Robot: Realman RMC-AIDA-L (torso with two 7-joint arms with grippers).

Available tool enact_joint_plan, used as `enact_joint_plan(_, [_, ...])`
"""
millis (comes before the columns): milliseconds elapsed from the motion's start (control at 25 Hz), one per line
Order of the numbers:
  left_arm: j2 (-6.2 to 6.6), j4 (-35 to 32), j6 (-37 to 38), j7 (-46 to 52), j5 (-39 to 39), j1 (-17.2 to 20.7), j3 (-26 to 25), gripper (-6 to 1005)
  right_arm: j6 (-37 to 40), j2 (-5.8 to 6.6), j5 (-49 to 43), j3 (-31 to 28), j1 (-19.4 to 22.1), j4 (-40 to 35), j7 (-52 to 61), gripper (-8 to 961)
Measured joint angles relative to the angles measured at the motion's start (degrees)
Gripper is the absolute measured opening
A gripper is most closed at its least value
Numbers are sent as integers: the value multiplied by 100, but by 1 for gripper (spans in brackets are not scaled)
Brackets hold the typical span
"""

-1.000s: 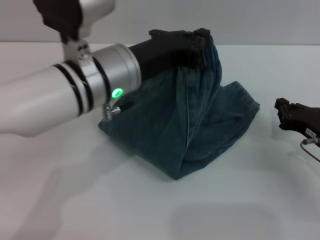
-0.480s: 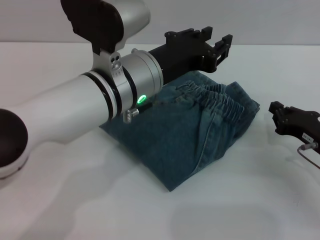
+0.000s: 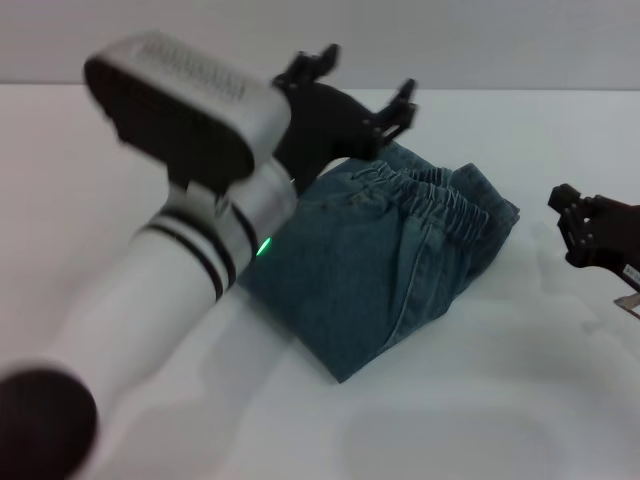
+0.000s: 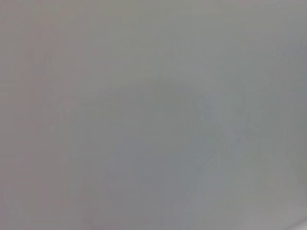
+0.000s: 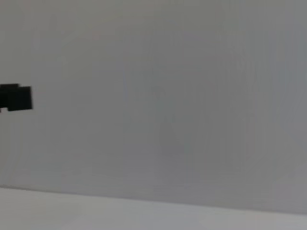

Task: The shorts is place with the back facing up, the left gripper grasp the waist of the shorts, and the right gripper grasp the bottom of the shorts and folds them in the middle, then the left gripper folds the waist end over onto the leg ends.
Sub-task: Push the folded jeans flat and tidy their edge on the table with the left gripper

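The blue denim shorts (image 3: 380, 270) lie folded in a compact bundle on the white table (image 3: 480, 420) in the head view. The puckered waist of the shorts (image 3: 450, 208) rests on top, toward the right end of the bundle. The bottom of the shorts is hidden under that folded layer. My left gripper (image 3: 362, 80) hovers open above the bundle's far edge, holding nothing, its arm crossing the left of the picture. My right gripper (image 3: 568, 225) stands nearly closed and empty just off the bundle's right side. Neither wrist view shows the shorts.
The left arm's white forearm (image 3: 170, 290) covers the near left of the table and part of the bundle's left edge. The right wrist view shows a plain wall, a strip of table and a black part (image 5: 15, 97) at the picture's edge.
The left gripper let go of the waist end, which dropped onto the bundle, then swung back to the left. The right gripper has barely shifted.
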State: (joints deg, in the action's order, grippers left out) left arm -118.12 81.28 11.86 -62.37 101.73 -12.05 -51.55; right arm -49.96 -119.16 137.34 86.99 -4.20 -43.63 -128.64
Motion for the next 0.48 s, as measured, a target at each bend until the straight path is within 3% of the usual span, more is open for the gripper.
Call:
enact_joint_plan(160, [11,-302,1647,996,1422,211,717,832,-180,-9,75,-158,37,44,-305,63])
enact_joint_plan(200, [18,-461,1944,1357,1779,224,812,835,-182,-10,98,-192,41,45,-346,63])
enact_joint_plan(320, [-9,-1593,3652,3495,3232,139,1146,843,-187,-11,119,-255,44,71,-488,64])
enact_joint_plan(360, [-63,-2637,4820,4673,3831,-124,1405,846,-191,-14,139,-268,47,121,-629,64])
enact_joint_plan(400, [-63,-2637,4820,4673,3831,-124,1405,843,-190,-16,154,-279,52,153,-694,64])
enact_joint_plan(480, [-70,-3362,5508,5358,4003,-384,1670,838,-191,-18,169,-288,63,186,-738,65])
